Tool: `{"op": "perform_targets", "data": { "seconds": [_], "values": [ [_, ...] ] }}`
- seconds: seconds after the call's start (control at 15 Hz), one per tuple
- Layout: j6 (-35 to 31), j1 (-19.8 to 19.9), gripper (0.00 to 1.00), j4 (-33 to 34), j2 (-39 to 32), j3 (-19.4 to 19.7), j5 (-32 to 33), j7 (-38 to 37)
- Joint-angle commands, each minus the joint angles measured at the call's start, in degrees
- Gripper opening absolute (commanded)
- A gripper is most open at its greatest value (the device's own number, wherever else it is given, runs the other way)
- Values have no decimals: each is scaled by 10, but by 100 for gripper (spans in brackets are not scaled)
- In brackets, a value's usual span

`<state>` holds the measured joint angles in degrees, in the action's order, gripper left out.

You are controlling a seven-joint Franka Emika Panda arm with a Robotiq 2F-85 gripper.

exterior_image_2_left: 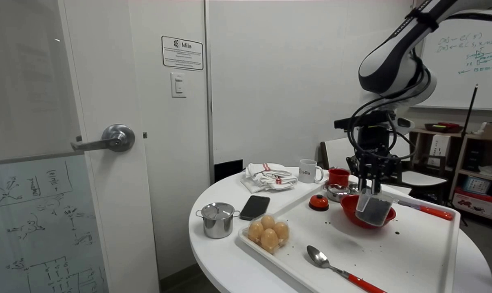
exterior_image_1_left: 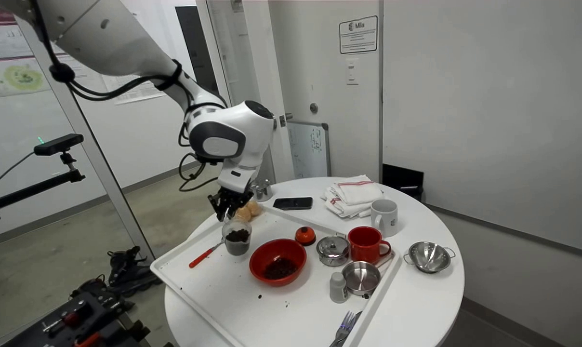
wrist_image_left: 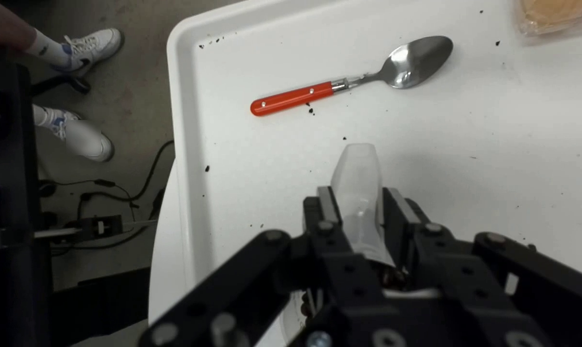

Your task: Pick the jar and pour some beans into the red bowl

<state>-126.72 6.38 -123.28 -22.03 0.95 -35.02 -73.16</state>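
Jar [exterior_image_2_left: 374,211] in grip of end effector [exterior_image_2_left: 369,189]

Beans [exterior_image_1_left: 280,269] in bowl [exterior_image_1_left: 274,249] on tray [exterior_image_1_left: 223,294]

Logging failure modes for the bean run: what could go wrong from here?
Missed pour: in an exterior view the jar appears beside the red bowl, not over it, so tipping it further here may drop beans on the tray.
Twist in the grip: the gripper pinches the tilted jar at its upper end, so the load could make it swivel or slip.
Scatter: dark bits dot the tray, so a fast pour might add more.
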Motion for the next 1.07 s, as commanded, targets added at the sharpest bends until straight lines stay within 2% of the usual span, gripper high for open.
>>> {"op": "perform_targets", "data": {
  "seconds": [0.0,0.2,0.47,1.0],
  "values": [
    [77,36,10,64,-38,3,-64,96],
    [132,57,10,98,-56,8,-114,179],
    [218,79,10,139,-88,26,-170,253],
    [373,137,10,166,-151,81,-283,335]
  ]
}}
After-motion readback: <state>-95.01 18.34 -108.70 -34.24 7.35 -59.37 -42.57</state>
